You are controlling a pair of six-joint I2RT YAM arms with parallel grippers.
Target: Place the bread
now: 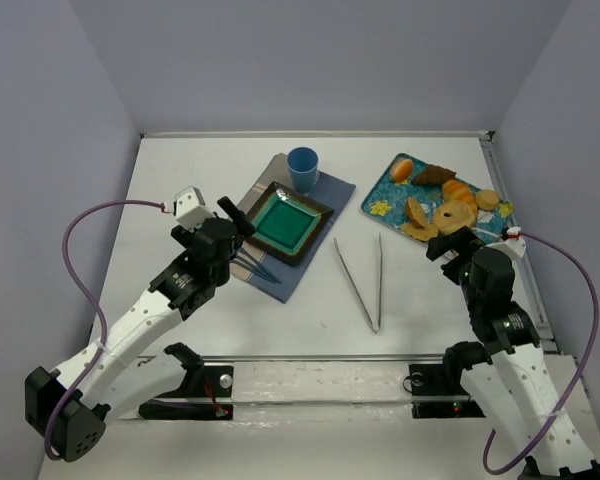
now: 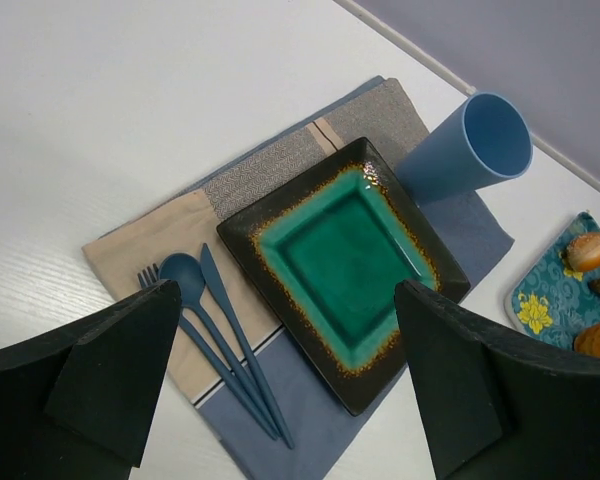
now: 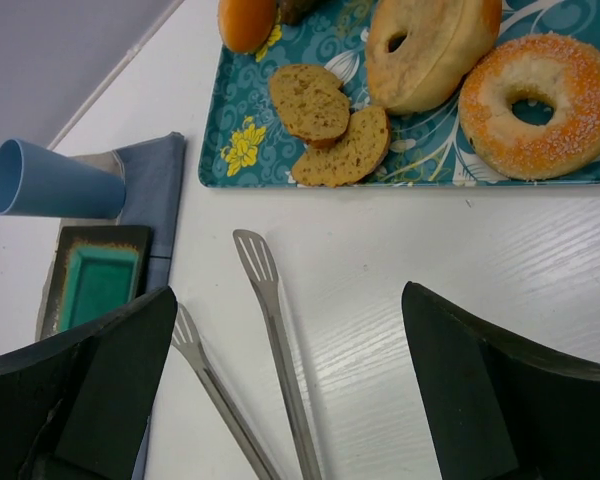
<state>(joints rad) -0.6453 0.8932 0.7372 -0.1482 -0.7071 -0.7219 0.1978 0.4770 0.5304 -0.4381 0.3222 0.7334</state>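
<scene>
1. Both fingers of the left end effector [image 2: 285,300] stand spread wide with nothing between them. It hangs to the left of a square green-glazed plate [image 2: 345,260].
2. The plate lies on a blue and beige placemat [image 2: 150,240] on the white table [image 1: 170,180].
3. A blue fork, spoon and knife [image 2: 220,340] lie side by side on the placemat just beside the plate, and a blue cup [image 2: 460,160] stands at the plate's far corner.
4. The right end effector [image 3: 288,300] is likewise spread and empty, over bare table near a patterned teal tray [image 3: 235,150].
5. All the bread [image 3: 355,150] sits on that tray: two overlapping brown slices [image 3: 305,100], a pale bagel [image 3: 440,50], a sugared ring [image 3: 580,110] and an orange roll [image 3: 245,18].
6. Metal tongs [image 3: 270,310] lie splayed on the table between plate and tray, touching neither.
</scene>
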